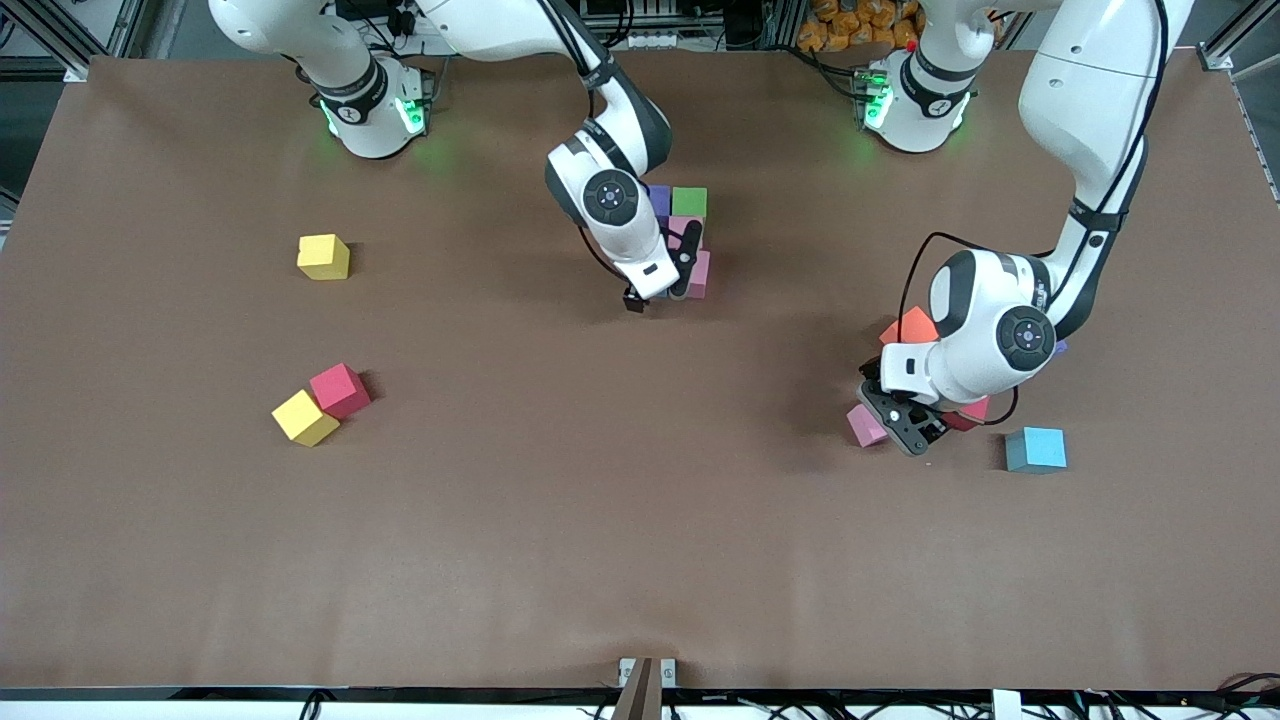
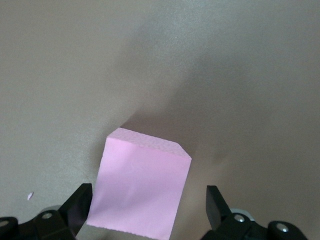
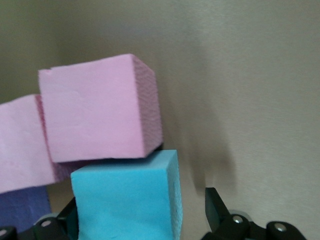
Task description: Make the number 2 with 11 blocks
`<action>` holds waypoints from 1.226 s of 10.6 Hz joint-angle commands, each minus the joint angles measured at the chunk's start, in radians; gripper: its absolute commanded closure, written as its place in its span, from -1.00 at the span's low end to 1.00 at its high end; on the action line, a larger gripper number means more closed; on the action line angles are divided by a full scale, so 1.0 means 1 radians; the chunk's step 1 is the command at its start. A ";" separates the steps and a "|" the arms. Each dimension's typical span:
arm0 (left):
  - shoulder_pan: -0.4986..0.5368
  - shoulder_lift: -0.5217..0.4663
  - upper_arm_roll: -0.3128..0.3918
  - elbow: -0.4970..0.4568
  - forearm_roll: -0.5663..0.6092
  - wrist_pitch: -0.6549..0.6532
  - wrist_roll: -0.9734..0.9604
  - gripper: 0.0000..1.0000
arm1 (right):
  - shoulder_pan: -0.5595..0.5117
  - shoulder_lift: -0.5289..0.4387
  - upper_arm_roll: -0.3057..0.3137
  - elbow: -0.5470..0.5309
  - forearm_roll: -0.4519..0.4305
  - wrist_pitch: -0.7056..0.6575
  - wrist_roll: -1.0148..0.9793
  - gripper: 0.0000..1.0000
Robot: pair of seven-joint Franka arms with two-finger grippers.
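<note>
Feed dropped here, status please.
Left gripper open around loose pink block. Right gripper open at light blue block, beside partial number 2. Nothing in the way.

We count twelve small matte foam cubes on the brown table: two yellow foam cubes, three pink cubes, two red cubes, two light blue cubes, one green cube, one orange cube and one purple cube. Further purple cubes are mostly hidden.
</note>
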 commanded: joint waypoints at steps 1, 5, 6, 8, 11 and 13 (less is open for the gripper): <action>-0.008 0.001 0.003 0.014 0.001 -0.022 -0.029 -0.59 | 0.004 -0.018 -0.023 -0.005 0.009 -0.008 -0.053 -1.00; -0.008 -0.003 0.003 0.016 0.004 -0.024 -0.044 -0.41 | 0.004 -0.051 -0.038 -0.006 0.070 -0.093 -0.027 -1.00; -0.011 -0.005 0.003 0.016 0.005 -0.024 -0.075 -0.39 | 0.003 -0.071 -0.038 -0.011 0.072 -0.112 -0.026 -1.00; -0.016 -0.008 0.002 0.016 0.005 -0.030 -0.105 -0.39 | 0.001 -0.111 -0.038 -0.011 0.074 -0.175 0.005 -1.00; -0.017 -0.022 0.002 0.016 0.005 -0.056 -0.139 -0.39 | 0.001 -0.149 -0.090 -0.008 0.074 -0.247 0.005 -1.00; -0.020 -0.020 0.000 0.017 0.005 -0.056 -0.147 -0.37 | 0.001 -0.156 -0.208 0.032 0.074 -0.302 0.005 -1.00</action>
